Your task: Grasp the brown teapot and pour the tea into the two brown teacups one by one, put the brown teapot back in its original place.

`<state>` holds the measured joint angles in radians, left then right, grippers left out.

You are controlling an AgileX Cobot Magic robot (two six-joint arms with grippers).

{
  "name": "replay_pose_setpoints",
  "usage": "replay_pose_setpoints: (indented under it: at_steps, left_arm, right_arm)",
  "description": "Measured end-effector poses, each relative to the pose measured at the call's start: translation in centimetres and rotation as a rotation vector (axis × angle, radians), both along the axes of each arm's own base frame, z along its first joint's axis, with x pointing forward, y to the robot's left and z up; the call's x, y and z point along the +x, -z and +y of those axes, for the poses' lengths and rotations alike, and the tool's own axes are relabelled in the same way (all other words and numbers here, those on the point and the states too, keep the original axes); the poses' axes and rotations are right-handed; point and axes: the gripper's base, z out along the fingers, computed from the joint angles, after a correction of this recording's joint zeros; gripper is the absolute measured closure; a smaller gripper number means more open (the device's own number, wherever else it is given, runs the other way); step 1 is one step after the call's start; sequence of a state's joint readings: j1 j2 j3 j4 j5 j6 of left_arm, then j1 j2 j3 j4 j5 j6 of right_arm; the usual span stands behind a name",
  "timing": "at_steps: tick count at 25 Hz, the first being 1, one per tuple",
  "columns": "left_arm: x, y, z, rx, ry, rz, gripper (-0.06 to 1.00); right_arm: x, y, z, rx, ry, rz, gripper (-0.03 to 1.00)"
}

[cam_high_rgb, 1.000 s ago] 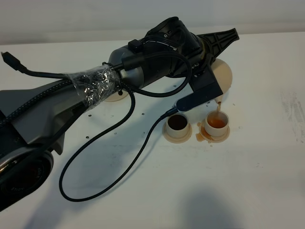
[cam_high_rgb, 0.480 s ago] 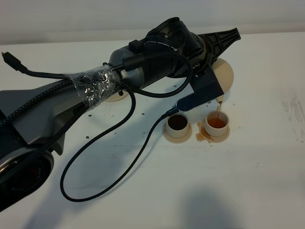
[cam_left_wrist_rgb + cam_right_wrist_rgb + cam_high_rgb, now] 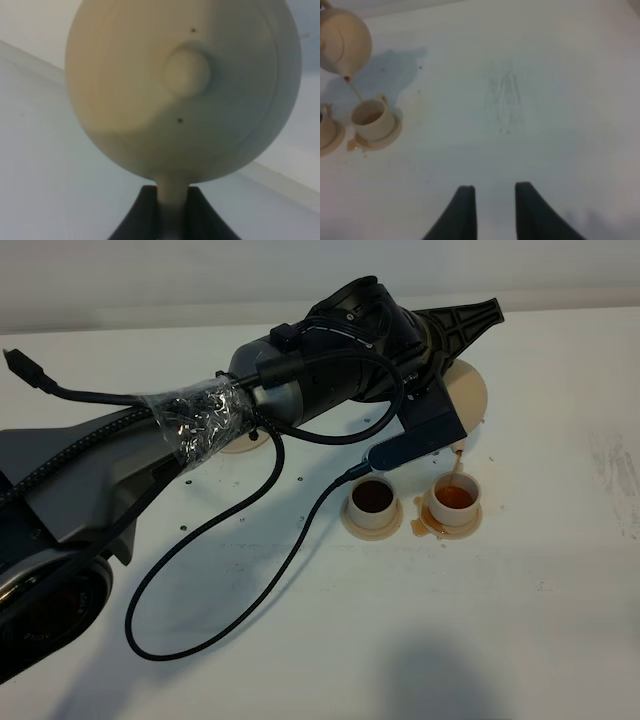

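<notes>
My left gripper (image 3: 173,202) is shut on the loop handle of the brown teapot (image 3: 185,90), whose lid and knob fill the left wrist view. The arm reaches across the table and holds the teapot (image 3: 468,398) tilted above the right teacup (image 3: 456,498). A thin stream of tea runs from the spout into that cup (image 3: 370,117). The left teacup (image 3: 373,500) holds dark tea. Both cups stand on saucers, with spilled tea around the right one. The teapot's saucer (image 3: 240,446) peeks out from behind the arm. My right gripper (image 3: 493,197) hovers over bare table, slightly open and empty.
A black cable (image 3: 230,570) loops over the white table in front of the left arm. Small tea drops (image 3: 492,462) dot the surface by the right cup. Faint scuff marks (image 3: 505,100) lie ahead of the right gripper.
The teapot stays tilted over the right cup, shifting only slightly. The stream of tea has thinned. The right gripper has not moved.
</notes>
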<state>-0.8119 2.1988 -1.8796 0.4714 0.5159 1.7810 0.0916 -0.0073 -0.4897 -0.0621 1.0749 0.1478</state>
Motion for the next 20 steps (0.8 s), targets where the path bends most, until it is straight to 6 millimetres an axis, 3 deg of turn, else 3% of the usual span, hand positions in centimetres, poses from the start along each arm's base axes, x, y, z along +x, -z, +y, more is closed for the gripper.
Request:
replay_pose_setpoints:
  at_steps: [20]
  left_arm:
    - [-0.41,-0.13,-0.52,0.027,0.030,-0.034,0.93]
  right_arm:
    - [0.00,0.00,0.00,0.000,0.000,0.000,0.75]
